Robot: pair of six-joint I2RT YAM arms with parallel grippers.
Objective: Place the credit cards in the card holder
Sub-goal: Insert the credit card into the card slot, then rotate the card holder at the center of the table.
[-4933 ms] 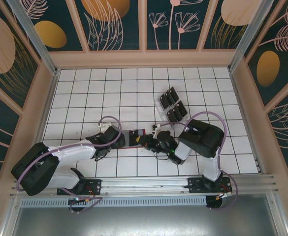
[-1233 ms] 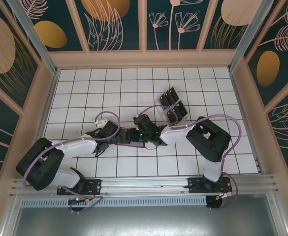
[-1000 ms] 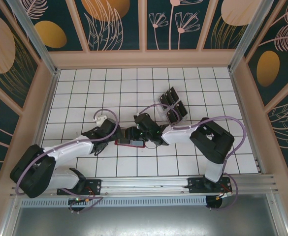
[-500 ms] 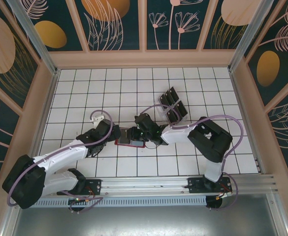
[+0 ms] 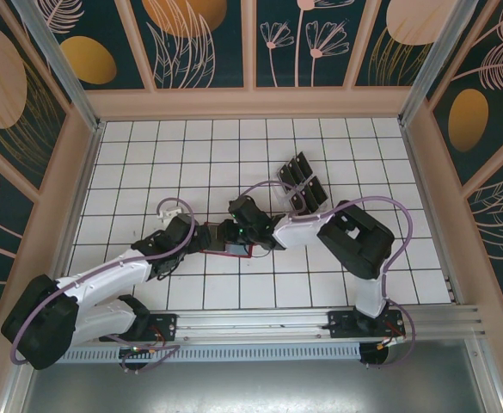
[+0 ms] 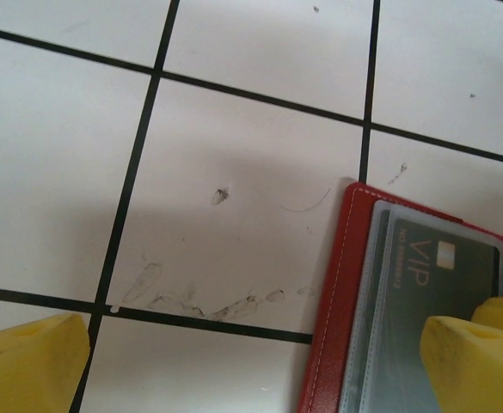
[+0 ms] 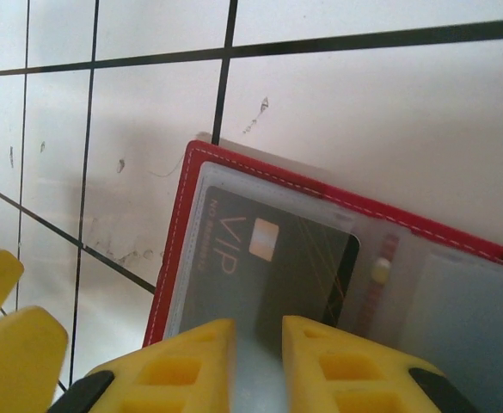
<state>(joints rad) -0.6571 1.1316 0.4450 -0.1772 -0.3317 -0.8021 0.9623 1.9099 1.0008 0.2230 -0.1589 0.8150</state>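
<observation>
The red card holder [image 7: 169,258] lies open on the white tiles, its left edge [image 6: 333,292] showing in the left wrist view. A black card marked VIP [image 7: 277,258] sits under its clear inner sleeve. My right gripper [image 7: 259,361] hovers low over that sleeve, jaws a narrow gap apart with the pale sleeve showing between them. My left gripper [image 6: 251,370] is wide open at the holder's left edge, one fingertip [image 6: 475,361] over the sleeve. In the top view both grippers meet over the holder [image 5: 241,250]. Several more black credit cards [image 5: 301,182] stand in a clear tray.
The clear slotted tray [image 5: 279,179] sits behind and right of the grippers. A yellow finger of the left gripper [image 7: 10,344] shows at the lower left of the right wrist view. Wooden walls [image 5: 251,103] ring the tiled table.
My right gripper's jaws have widened and it has edged slightly left over the holder. My left arm's elbow has swung back toward the near edge. Its gripper stays wide open by the holder.
</observation>
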